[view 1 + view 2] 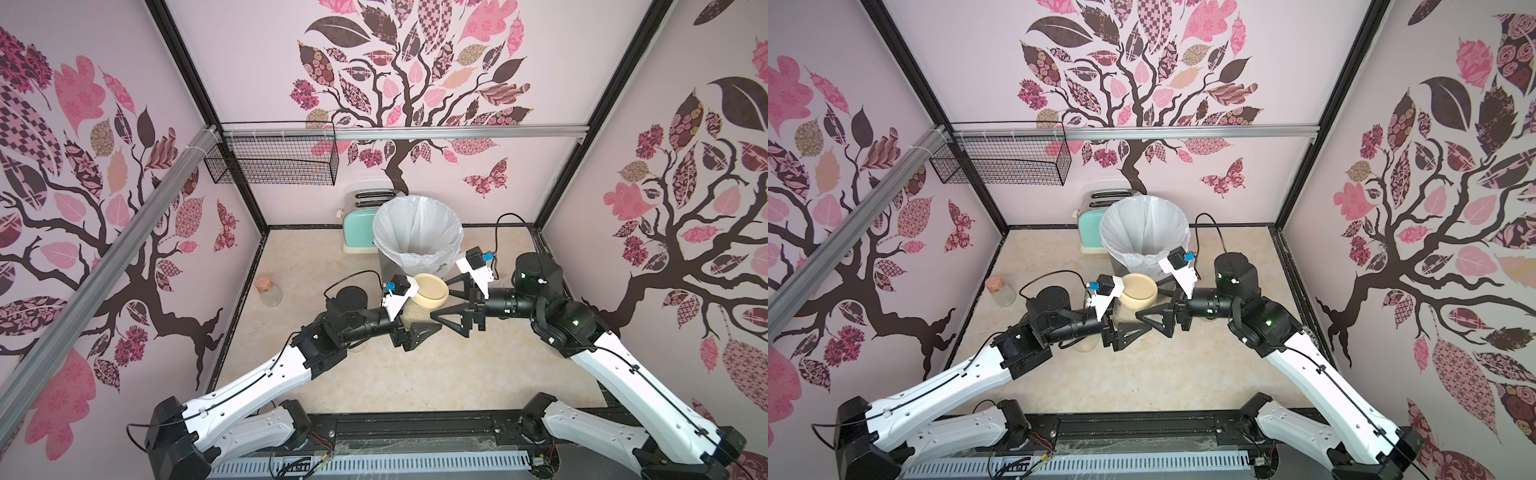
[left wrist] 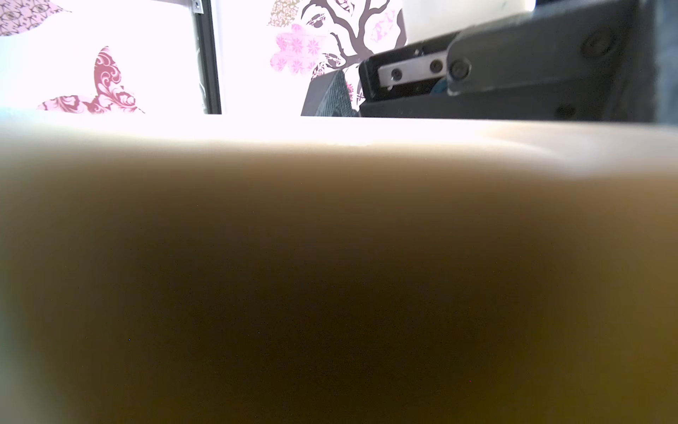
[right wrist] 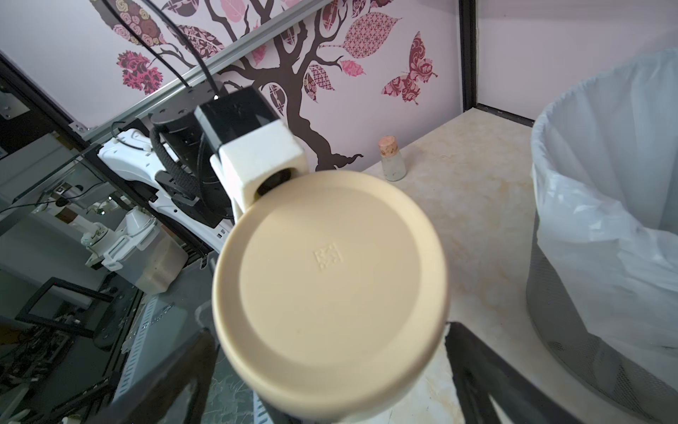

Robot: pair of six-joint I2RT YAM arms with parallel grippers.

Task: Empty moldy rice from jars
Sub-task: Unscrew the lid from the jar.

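One jar (image 1: pixel 413 313) of moldy rice (image 1: pixel 1127 315), lid (image 1: pixel 431 292) on, is clamped in the left gripper (image 1: pixel 417 323) near the lined bin (image 1: pixel 376 232). The jaws of the right gripper (image 1: pixel 439 300) are spread around the lid and are best closed squarely on its rim before twisting.

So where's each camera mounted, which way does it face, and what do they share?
Top views: above the arm bases, looking down toward the back wall; both arms, left gripper and right gripper meeting at the jar.
Left wrist: on the left arm, close against the lid's side; the right gripper and the wall show beyond it.
Right wrist: on the right arm, facing the lid's top; its own fingers flank it.
Shared: right wrist and both top views show the bin and corked bottle.
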